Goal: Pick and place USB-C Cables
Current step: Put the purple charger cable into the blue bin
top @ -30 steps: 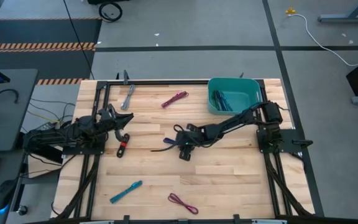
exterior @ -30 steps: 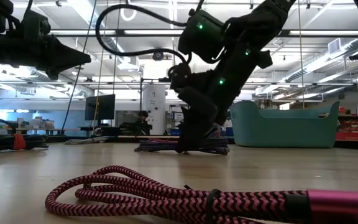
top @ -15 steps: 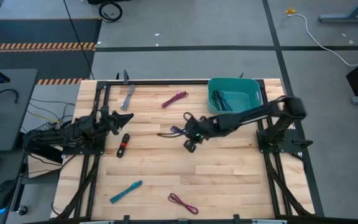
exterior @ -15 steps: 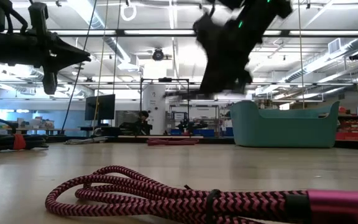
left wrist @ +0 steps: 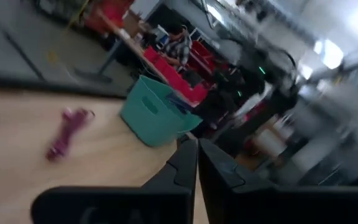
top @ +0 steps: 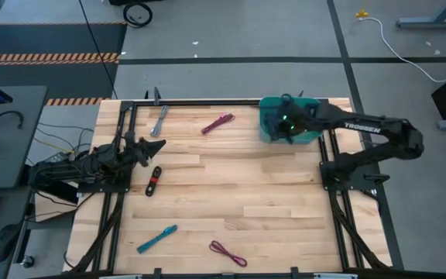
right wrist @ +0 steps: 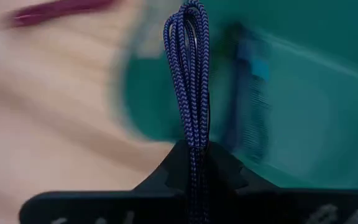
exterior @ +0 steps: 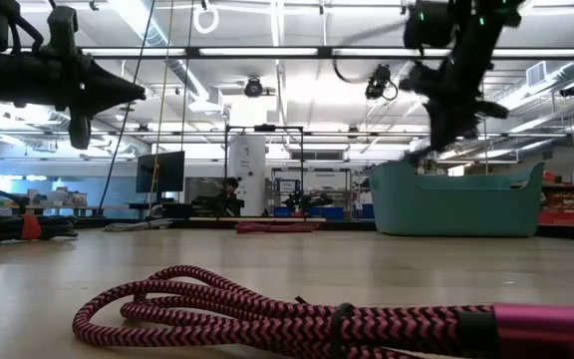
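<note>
While the right gripper [top: 285,124] hangs over the near-left part of the teal bin [top: 310,106], its jaws are clenched on a purple cable [right wrist: 191,74], whose braided loop sticks straight out ahead of the fingertips in the right wrist view. The bundle's long axis runs along the line of the fingers, and the bin's teal interior fills the space beyond and below it. That is the relation the coming move turns on: the cable appears to be already above the container, so a release from here should let it fall inside, though the high view does not show exactly how far it sits from the bin's left wall.

Inside the bin, at least one dark blue cable [right wrist: 248,93] lies along the floor; how many more are there cannot be told.

Other cables are still spread over the wooden table [top: 231,194]: a magenta cable [top: 217,123] just left of the bin, a grey cable [top: 159,121] near the far-left corner, a black cable with a red strap [top: 153,180] close to the left arm, a teal cable [top: 156,239] and a second magenta cable [top: 228,253] along the near edge.

The left gripper [top: 147,147] waits at the table's left side, its fingers pressed together and holding nothing, nearest to the black and grey bundles.
</note>
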